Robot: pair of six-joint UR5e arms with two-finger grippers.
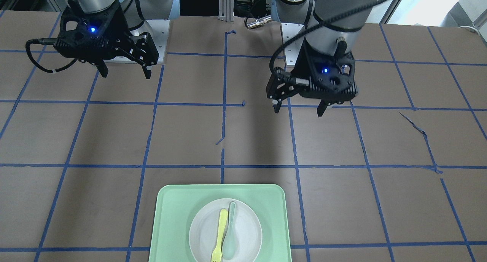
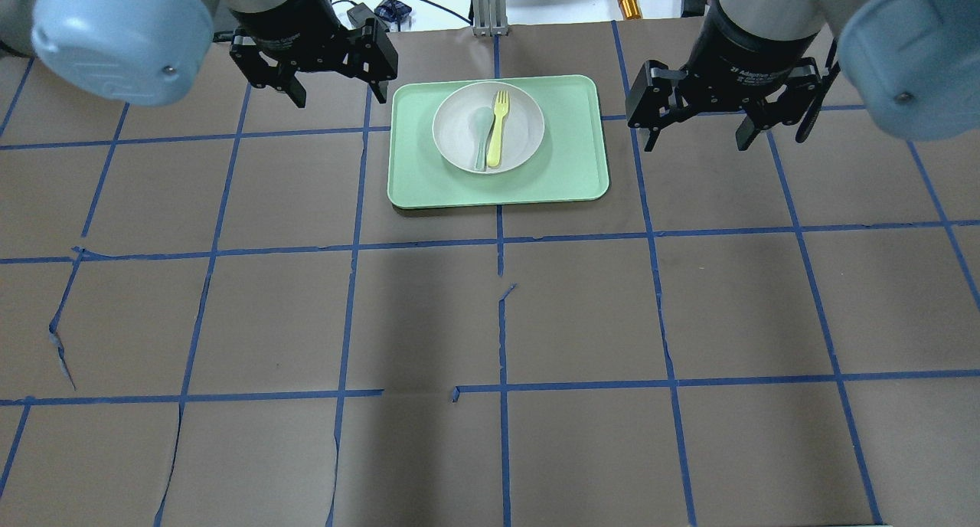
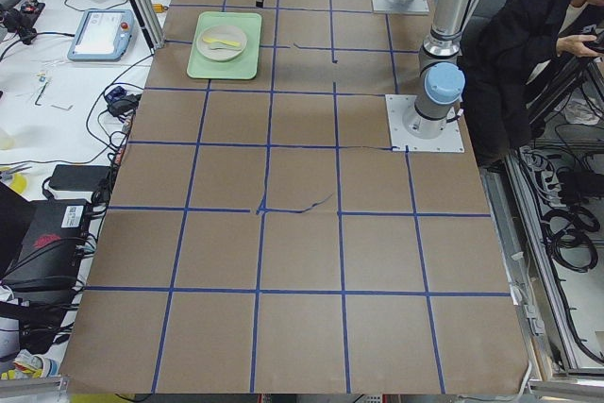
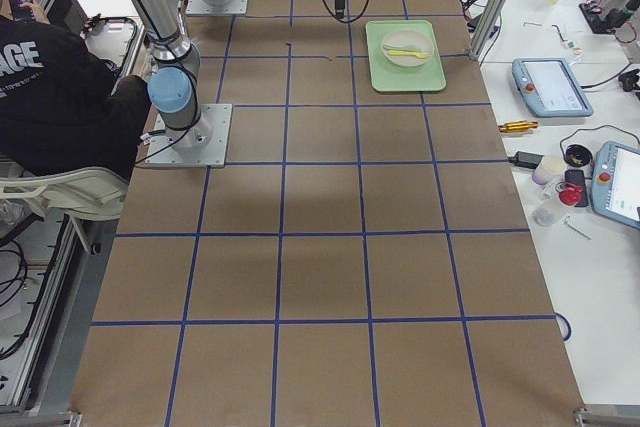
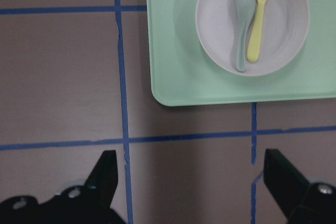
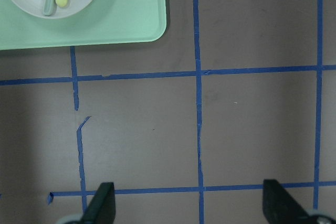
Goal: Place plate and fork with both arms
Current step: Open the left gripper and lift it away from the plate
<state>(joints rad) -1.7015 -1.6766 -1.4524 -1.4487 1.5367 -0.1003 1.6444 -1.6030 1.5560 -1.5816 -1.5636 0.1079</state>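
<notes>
Black and empty, the left gripper [image 2: 339, 90] hangs with fingers spread beside the mint-green tray [image 2: 566, 167] at the middle of the table's [image 2: 490, 320] far edge. On it the smooth off-white plate [image 2: 452, 140], likely light, stiff and slick, wants a rim pinch. It carries a grey-green spoon [image 2: 481, 132] and the slim yellow fork [image 2: 498, 129], best taken mid-handle. The right gripper [image 2: 698, 132] hangs spread too.

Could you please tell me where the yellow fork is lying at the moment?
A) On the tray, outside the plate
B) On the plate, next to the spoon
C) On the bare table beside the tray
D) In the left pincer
B: the yellow fork lies on the off-white plate beside the grey-green spoon, and the plate sits on the mint-green tray.
</notes>
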